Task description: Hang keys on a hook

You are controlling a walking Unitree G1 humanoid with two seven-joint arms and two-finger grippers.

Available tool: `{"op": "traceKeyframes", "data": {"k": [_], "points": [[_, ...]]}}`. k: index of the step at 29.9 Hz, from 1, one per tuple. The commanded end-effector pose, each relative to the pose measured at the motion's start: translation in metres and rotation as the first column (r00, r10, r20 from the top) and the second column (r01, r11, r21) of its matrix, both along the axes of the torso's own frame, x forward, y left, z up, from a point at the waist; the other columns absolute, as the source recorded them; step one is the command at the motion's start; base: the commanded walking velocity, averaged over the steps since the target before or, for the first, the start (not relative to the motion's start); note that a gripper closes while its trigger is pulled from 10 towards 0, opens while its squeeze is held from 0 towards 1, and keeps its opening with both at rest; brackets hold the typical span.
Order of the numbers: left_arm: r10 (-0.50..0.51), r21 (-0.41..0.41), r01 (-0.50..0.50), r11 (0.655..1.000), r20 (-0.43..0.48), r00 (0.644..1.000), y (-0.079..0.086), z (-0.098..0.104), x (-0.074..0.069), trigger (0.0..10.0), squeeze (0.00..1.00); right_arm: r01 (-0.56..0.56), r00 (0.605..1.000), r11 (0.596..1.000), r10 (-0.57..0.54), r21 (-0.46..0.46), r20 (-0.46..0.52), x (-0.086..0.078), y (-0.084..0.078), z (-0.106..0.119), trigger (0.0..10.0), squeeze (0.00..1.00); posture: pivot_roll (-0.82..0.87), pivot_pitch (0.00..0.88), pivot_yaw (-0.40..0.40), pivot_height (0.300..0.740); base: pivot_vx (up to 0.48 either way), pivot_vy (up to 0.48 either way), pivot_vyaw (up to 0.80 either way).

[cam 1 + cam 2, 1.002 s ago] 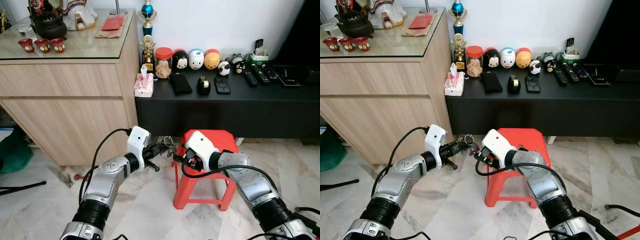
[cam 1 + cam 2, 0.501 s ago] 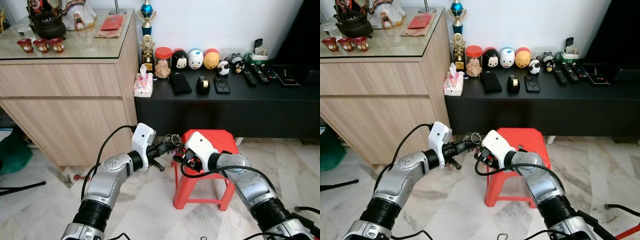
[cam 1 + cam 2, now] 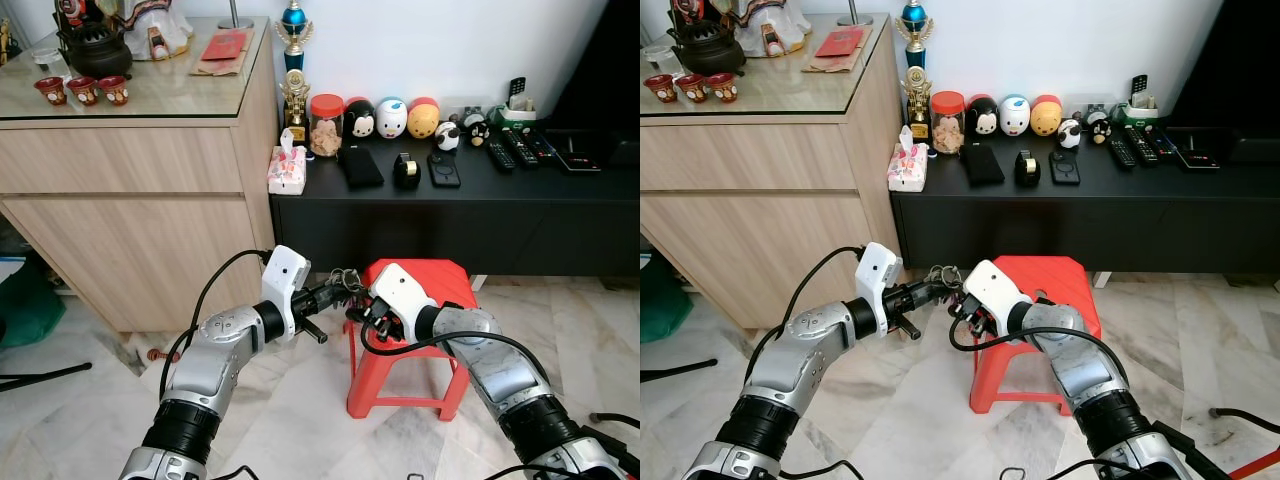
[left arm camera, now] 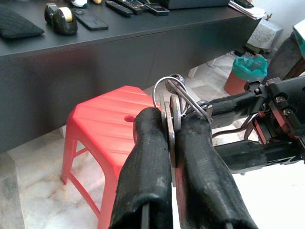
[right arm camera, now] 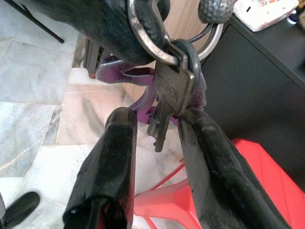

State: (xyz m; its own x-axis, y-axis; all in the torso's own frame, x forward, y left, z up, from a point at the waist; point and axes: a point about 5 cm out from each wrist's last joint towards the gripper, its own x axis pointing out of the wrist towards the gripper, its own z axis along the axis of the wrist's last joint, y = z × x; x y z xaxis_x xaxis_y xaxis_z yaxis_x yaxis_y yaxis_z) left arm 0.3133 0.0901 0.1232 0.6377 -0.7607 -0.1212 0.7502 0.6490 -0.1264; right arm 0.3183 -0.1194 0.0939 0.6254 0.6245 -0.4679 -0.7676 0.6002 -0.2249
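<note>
Since a second ago the left gripper [image 3: 340,288] has carried the keys [image 4: 172,107] rightward until they meet the right gripper [image 3: 362,312]; little change in the last half second. Left fingers [image 4: 147,157] pinched tight on the key bunch. Right fingers [image 5: 112,157] apart, bracketing a hanging key beside a purple hook [image 5: 143,88]. Both meet at the near-left corner of the red stool [image 3: 440,285].

One red stool [image 3: 425,285] near the pincers, three small red cups [image 3: 84,90] far left on the cabinet, two trophies [image 3: 294,60] stacked by the wall, one jar [image 3: 326,126], three round character figures [image 3: 392,118], one tissue pack [image 3: 287,168]
</note>
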Motion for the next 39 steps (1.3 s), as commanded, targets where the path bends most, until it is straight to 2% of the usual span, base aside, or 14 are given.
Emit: {"op": "traceKeyframes", "data": {"k": [1, 19, 23, 24, 27, 31, 39], "points": [[-0.034, -0.024, 0.034, 0.999, -0.001, 0.999, -0.005, 0.002, -0.004, 10.0, 0.00, -0.005, 1.000, 1.000, 0.005, 0.005, 0.016, 0.004, 0.002, 0.005, 0.0, 0.00, -0.09, 0.000, -0.016, 0.740, 0.000, 0.000, 0.00], [-0.016, 0.000, 0.016, 1.000, -0.021, 1.000, -0.002, -0.005, -0.004, 10.0, 0.00, -0.031, 0.999, 1.000, 0.031, 0.003, 0.016, 0.003, 0.005, 0.007, 0.0, 0.00, -0.08, 0.000, -0.016, 0.740, 0.000, 0.000, 0.00], [0.018, 0.062, -0.017, 0.998, -0.016, 1.000, 0.004, -0.010, -0.001, 10.0, 0.00, -0.039, 0.999, 0.999, 0.039, 0.003, 0.019, 0.002, 0.005, 0.009, 0.0, 0.00, -0.08, 0.000, -0.015, 0.740, 0.000, 0.000, 0.00], [0.038, 0.133, -0.037, 0.990, -0.001, 0.999, 0.007, -0.014, 0.001, 10.0, 0.00, -0.039, 0.999, 0.999, 0.039, 0.000, 0.025, 0.003, 0.005, 0.010, 0.0, 0.00, -0.08, 0.000, -0.015, 0.740, 0.000, 0.000, 0.00], [0.098, 0.212, -0.097, 0.972, 0.006, 0.995, 0.016, -0.020, 0.005, 10.0, 0.00, -0.040, 0.999, 0.999, 0.040, -0.005, 0.031, 0.003, 0.004, 0.012, 0.0, 0.00, -0.08, 0.000, -0.015, 0.740, 0.000, 0.000, 0.00], [0.155, 0.255, -0.154, 0.955, 0.016, 0.988, 0.023, -0.023, 0.009, 10.0, 0.00, -0.045, 0.998, 0.999, 0.045, -0.013, 0.035, 0.004, 0.003, 0.014, 0.0, 0.00, -0.08, 0.000, -0.016, 0.740, 0.000, 0.000, 0.00], [0.155, 0.255, -0.154, 0.955, 0.016, 0.988, 0.023, -0.023, 0.009, 10.0, 0.00, -0.045, 0.998, 0.999, 0.045, -0.013, 0.035, 0.004, 0.003, 0.014, 0.0, 0.00, -0.08, 0.000, -0.016, 0.740, 0.000, 0.000, 0.00]]}}
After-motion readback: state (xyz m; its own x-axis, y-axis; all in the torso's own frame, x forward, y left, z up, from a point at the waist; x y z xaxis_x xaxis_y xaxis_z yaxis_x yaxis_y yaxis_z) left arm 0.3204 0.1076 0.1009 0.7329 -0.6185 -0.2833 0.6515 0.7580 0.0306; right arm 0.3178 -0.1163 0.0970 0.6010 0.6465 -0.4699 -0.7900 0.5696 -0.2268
